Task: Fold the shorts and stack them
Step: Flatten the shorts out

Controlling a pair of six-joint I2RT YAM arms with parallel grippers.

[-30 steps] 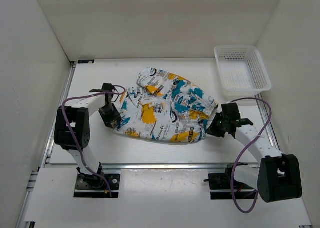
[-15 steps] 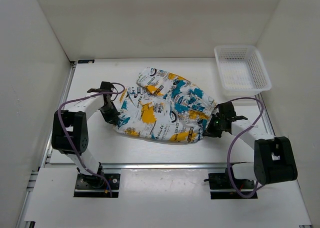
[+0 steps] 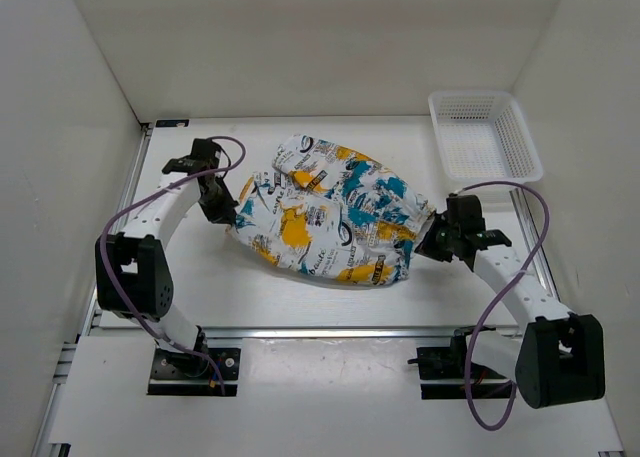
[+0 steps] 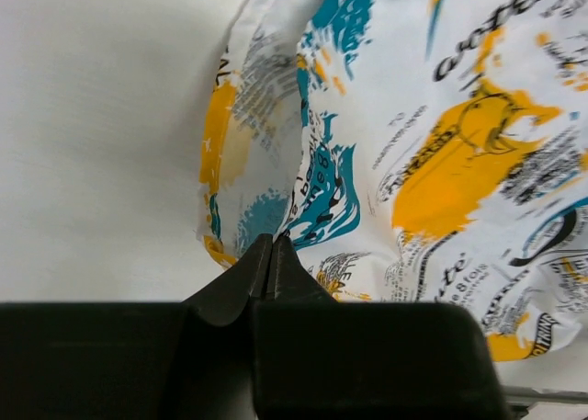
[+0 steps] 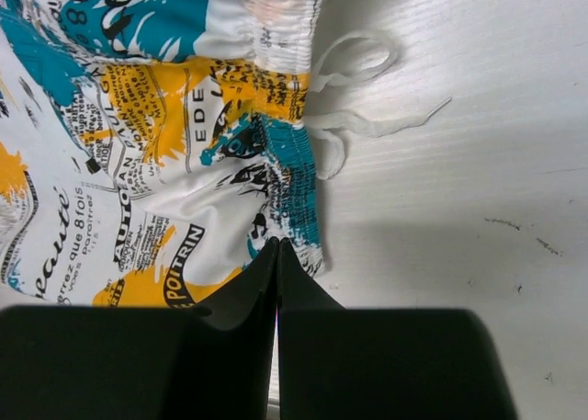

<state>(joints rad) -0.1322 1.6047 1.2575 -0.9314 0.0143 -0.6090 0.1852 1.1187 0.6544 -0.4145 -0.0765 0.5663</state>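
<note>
While the shorts are lying rumpled at the centre of the frame, I am watching the left gripper pinching their left edge, fingers closed on cloth, and the right gripper shut and empty above the right edge.

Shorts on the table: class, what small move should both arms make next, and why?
Probably open the right gripper and lower it to grasp the right edge while the left keeps its hold: only the left gripper has jaws shut on the shorts.
</note>
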